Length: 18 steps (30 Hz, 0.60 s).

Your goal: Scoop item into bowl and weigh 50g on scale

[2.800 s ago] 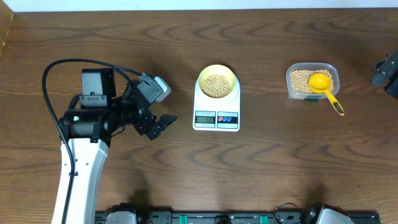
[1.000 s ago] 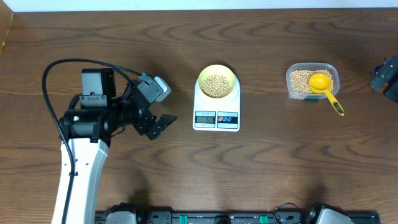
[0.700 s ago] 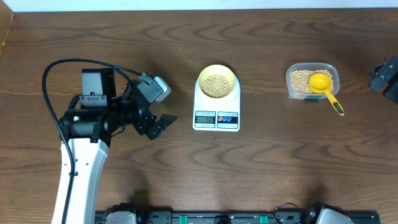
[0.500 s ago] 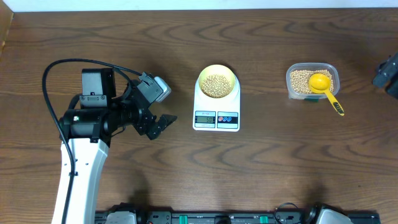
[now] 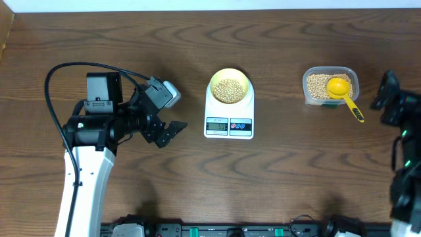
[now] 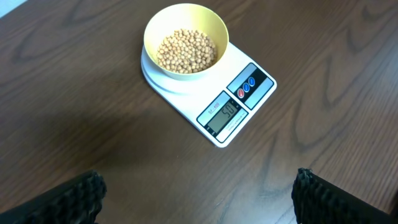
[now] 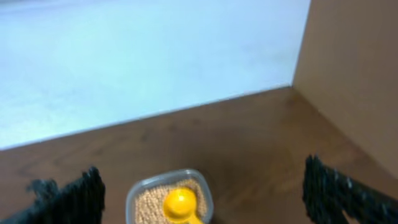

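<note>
Sitting on the scale, the bowl of beans lies right of the left claw — spread, empty; the right claw, also spread, hangs beside the tub.

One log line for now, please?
bowl: beans, on scale | scoop: in tub | left end effector: open | right end effector: open

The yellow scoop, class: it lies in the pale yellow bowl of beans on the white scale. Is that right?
No. The yellow scoop lies in the clear tub of beans, to the right of the white scale. The pale yellow bowl holds only beans. The overhead view shows it.
</note>
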Motion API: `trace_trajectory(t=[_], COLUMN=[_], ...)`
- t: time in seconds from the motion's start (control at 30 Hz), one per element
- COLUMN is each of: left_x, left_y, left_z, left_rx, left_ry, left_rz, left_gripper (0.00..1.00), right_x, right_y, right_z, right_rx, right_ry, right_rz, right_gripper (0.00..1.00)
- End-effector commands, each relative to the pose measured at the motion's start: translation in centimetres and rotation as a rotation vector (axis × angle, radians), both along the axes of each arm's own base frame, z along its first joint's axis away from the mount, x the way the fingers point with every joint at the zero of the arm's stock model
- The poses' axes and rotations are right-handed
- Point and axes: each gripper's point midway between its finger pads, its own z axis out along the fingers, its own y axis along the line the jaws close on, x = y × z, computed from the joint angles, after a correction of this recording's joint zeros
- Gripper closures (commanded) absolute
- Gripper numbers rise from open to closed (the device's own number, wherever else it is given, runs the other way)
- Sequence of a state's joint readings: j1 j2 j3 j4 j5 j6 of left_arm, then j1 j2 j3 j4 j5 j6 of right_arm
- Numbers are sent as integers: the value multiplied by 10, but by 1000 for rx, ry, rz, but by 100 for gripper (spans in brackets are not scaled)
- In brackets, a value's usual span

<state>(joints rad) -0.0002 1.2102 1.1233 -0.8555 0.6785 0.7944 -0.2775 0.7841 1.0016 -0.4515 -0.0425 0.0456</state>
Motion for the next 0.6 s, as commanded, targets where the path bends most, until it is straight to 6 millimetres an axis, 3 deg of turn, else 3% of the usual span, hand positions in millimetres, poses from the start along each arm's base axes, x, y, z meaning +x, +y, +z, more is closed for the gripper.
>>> trace_trajectory(t=[0.0,0.27,0.57], left_x=[1,1,1], left_y=[0,0,0], left_z=[2,2,2], left_rx=[-1,-1,-1], left_ry=[-14,-14,-14], left_rz=[-11,-11,-11], left_gripper=[3,2,2], right_x=[-10,-23,-32], right_y=[17,54,69], right_z=[-19,-64,-115], right_rx=[-53,-257,-281], right_ry=[-39,-86,-199], right_rz=[73,228,251], right_gripper=[1,1,1])
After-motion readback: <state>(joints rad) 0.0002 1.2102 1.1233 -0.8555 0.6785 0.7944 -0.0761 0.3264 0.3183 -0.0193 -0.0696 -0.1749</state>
